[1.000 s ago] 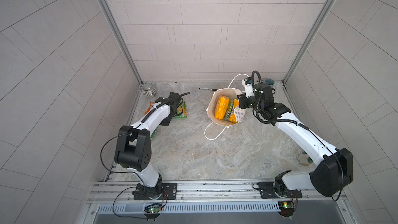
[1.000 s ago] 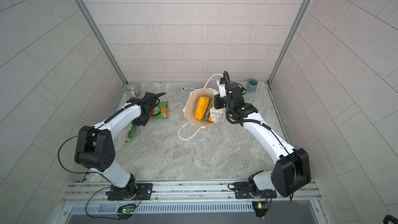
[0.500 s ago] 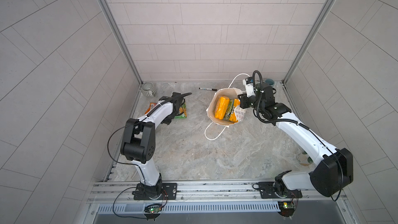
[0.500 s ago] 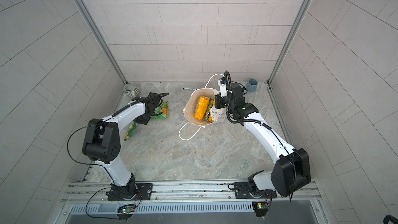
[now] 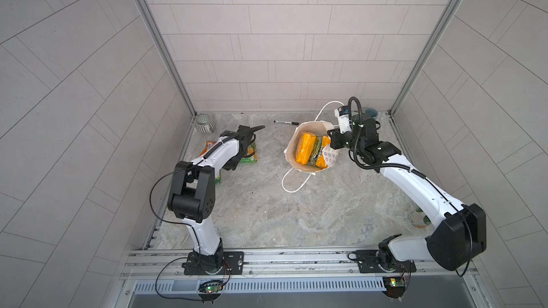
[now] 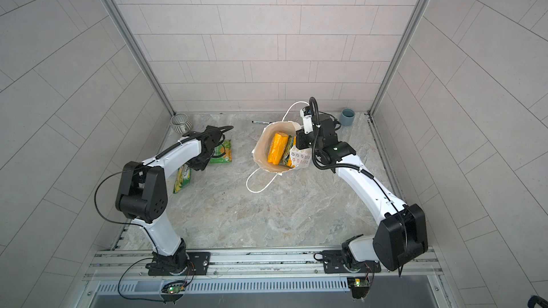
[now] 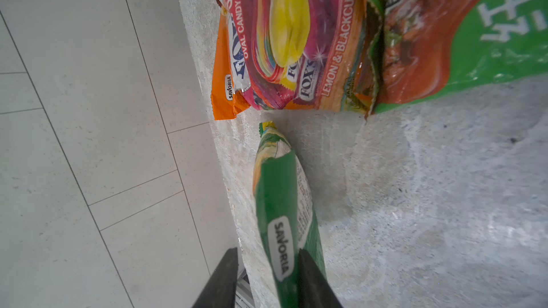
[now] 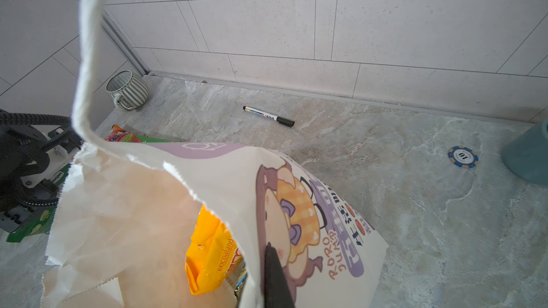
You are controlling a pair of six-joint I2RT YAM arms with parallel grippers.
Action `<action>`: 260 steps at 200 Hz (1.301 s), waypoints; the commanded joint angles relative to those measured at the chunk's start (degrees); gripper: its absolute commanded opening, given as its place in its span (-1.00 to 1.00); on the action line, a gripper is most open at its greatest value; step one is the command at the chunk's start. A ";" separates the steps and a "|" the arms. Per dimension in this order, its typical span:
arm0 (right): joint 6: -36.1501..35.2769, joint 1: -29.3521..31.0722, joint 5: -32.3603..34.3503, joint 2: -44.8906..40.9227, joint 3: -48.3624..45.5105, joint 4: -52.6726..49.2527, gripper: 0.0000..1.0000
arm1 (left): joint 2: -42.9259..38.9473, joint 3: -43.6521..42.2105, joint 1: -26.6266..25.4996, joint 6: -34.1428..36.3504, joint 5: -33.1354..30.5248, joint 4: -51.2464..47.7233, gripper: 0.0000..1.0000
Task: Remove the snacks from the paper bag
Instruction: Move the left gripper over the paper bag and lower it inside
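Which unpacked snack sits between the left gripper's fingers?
The green Savoria packet, lying apart; the orange candy packet and other green packet overlap beyond it.

Bare tabletop (image 5: 267,202) lies open between paper bag (image 5: 329,156) and green snack packet (image 5: 249,158).

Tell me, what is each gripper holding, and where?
Right gripper pinches the paper bag at its rim. Left gripper stands open around the green packet, not clamping it.
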 commanded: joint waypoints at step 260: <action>1.61 -0.29 -0.63 -0.48 -1.51 0.00 -1.00 | -20.15 -0.73 -5.30 -13.84 37.60 17.19 -0.01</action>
